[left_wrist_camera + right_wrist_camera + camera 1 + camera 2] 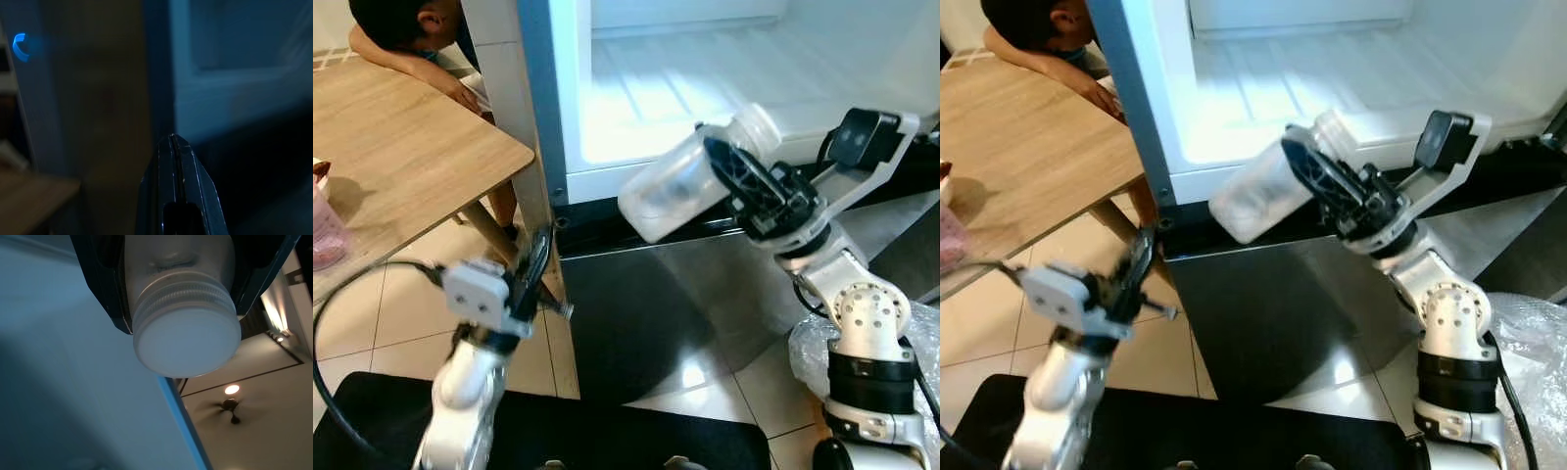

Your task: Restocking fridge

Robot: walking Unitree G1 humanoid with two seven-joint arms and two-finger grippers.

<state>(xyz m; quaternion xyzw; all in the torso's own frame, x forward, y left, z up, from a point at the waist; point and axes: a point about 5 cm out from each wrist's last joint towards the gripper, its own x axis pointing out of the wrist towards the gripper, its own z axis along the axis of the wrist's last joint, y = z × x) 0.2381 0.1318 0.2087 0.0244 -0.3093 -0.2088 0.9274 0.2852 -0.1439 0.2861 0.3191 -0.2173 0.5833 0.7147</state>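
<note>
Fridge [724, 88] open, big, white inside, at 12 o'clock. Shiny dark front below it.
Wooden table [401, 166] at 10 o'clock. Person [406, 39] leaning on far edge, arm on top.
Black mat [607, 436] on floor at 6 o'clock.
Plastic bag [920, 343] at 4 o'clock, beside right arm.
Bottle [690, 176] white, tilted, cap pointing up toward fridge, just in front of fridge's bottom lip.
Right claw [744, 181] grasping bottle near its neck.
Left claw [536, 266] at 8 o'clock, fingers pressed together, holding nothing, near fridge's corner.
</note>
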